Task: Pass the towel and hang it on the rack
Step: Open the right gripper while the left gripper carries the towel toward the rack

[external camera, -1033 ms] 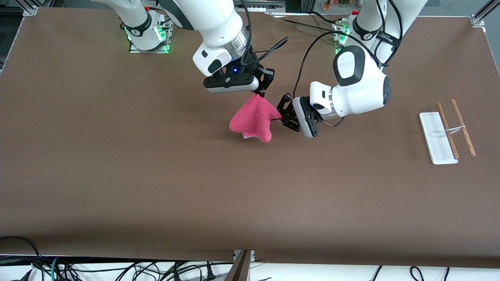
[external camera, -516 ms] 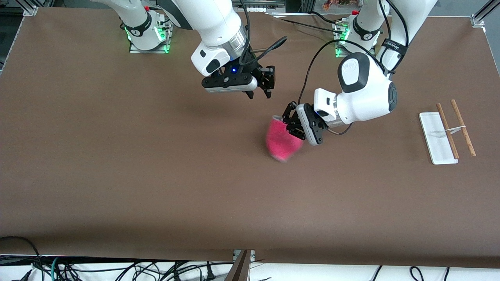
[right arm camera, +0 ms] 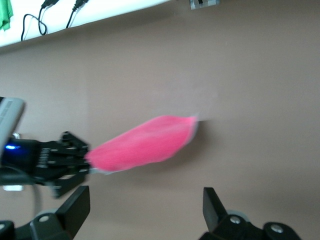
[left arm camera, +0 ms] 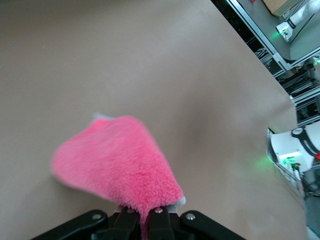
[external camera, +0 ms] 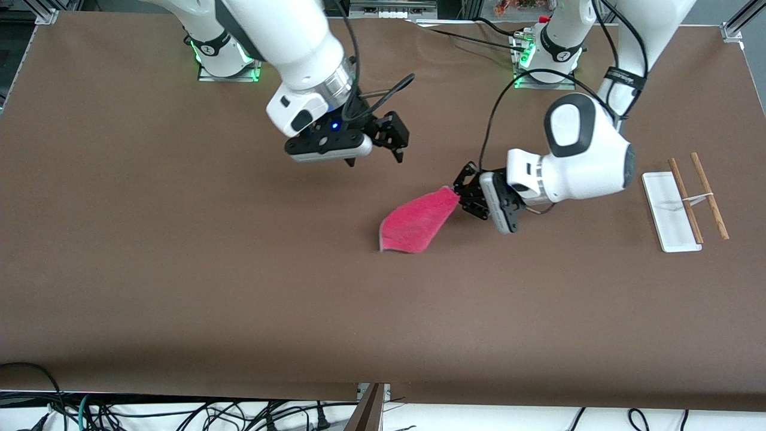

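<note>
Towel (external camera: 416,220): pinched by one corner in left tool (external camera: 462,193), hanging over mid-desk (external camera: 179,269). Right tool (external camera: 376,143): spread wide, empty, above desk. Rack (external camera: 670,211): at left arm's end, tray base bare.

1. Motion-blurred in right wrist view: towel (left arm camera: 117,162), edges smeared.
2. Hidden under pink pile: left claw (left arm camera: 145,222) fingertips, cropped by the picture's edge.
3. Cropped in right wrist view: right claw (right arm camera: 145,210) fingers (right arm camera: 75,207), bases cut off.
</note>
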Controlling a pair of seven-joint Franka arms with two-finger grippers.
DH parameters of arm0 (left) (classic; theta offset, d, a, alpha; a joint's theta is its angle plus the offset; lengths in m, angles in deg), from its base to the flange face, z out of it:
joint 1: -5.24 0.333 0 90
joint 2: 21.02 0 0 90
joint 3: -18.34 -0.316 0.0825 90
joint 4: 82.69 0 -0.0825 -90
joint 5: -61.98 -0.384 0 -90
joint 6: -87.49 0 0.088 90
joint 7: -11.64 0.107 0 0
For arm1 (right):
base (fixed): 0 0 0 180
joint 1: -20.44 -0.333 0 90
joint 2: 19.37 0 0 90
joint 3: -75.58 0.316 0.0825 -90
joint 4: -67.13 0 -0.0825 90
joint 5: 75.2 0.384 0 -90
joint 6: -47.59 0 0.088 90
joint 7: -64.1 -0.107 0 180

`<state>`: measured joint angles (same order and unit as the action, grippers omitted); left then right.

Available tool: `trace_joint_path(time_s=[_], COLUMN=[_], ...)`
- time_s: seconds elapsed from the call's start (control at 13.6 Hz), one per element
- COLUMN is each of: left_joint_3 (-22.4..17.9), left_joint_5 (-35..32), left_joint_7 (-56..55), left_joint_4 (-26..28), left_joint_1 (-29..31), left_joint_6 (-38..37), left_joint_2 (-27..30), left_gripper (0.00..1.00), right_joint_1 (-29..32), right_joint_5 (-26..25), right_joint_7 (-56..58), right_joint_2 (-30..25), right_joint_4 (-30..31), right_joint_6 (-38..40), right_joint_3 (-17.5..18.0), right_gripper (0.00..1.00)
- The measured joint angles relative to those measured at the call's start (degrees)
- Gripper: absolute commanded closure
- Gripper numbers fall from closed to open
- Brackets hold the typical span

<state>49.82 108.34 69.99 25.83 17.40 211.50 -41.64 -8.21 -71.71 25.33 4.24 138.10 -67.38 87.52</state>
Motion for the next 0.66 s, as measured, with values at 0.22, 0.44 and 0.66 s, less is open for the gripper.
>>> trace_joint_path(time_s=[0.22,0.44,0.66], left_joint_3=[-0.79,-0.94,-1.24], left_joint_5=[-9.83,-17.22,-24.18], left_joint_7=[-1.80,-2.67,-3.00], left_joint_4=[-1.88,-4.40,-7.81], left_joint_1=[7.40,14.07,19.59], left_joint_6=[-8.77,-16.76,-24.20], left_joint_2=[0.00,0.02,0.02], left_gripper=[1.00,1.00,1.00], right_joint_1=[5.93,12.63,19.73], right_joint_5=[0.00,-0.02,-0.06], right_joint_7=[14.33,24.09,37.72], right_joint_2=[0.11,0.18,-0.62], right_joint_4=[0.00,0.14,0.26], right_joint_6=[0.59,3.67,9.46], right_joint_3=[-1.58,-2.80,-4.85], right_gripper=[0.00,0.00,0.00])
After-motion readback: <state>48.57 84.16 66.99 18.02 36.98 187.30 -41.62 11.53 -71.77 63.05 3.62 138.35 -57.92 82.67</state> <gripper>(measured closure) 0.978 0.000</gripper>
